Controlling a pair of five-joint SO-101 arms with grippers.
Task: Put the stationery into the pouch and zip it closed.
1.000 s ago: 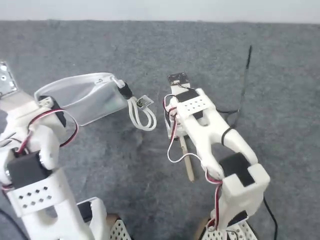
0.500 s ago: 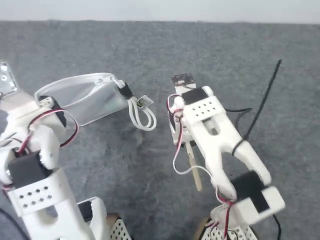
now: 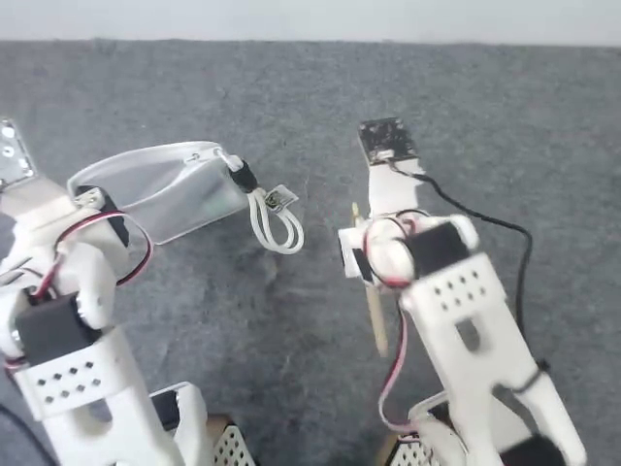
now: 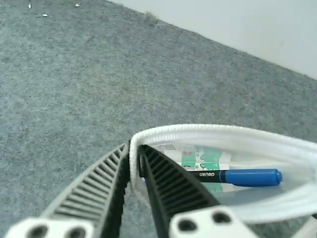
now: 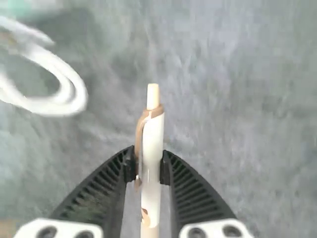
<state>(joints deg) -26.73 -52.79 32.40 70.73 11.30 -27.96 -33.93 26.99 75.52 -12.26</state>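
Pen [image 5: 150, 129], cream w/ a tan clip, is clamped across its barrel by the right gripper [image 5: 147, 156]. The fingers press it from both sides, the clip end pokes out past the fingertips, and the rest runs back under the wrist. In the high view the pen sits to the right of the pouch [image 3: 165, 194], well apart from it, lengthwise pointing away from the arm bases.

Pouch is clear w/ a white zip and its mouth gapes open. The left gripper [image 4: 133, 148] is pinched tight on the zip rim at the pouch end farthest from the pen. Inside the pouch a blue marker [image 4: 237, 177] lies along the bottom, w/ a green-and-white item [image 4: 203, 159] just behind it.

A white cord loop [image 3: 277, 225] trails from the pouch's other end, btwn pouch and pen. Grey carpet [image 3: 194, 87] lies under the pouch.
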